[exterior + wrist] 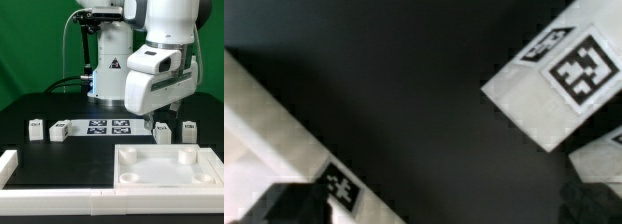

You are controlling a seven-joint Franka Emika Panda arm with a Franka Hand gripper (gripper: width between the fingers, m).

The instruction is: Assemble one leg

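Black bench (40,100) carries everything, its dark top setting off the white parts and their tags for the cameras. Over its right half hangs the white Panda arm (160,60), wrist bent down toward the far right pair of posts.

Nearest on the right lies the square tray-like panel (150,175), rim up. It appears parked there until a post is brought to it. A white L-shaped rail (60,195) borders the near and left edges, probably as a stop to square parts against. At the centre, farther back, lies the marker board (105,126).

The end effector (174,108) hovers above and just beside the leg (162,130), which stands upright on the bench between the marker board and another leg (189,129), untouched. The fingers are apart. Two more legs (36,126) stand left of the board, well apart from the arm.
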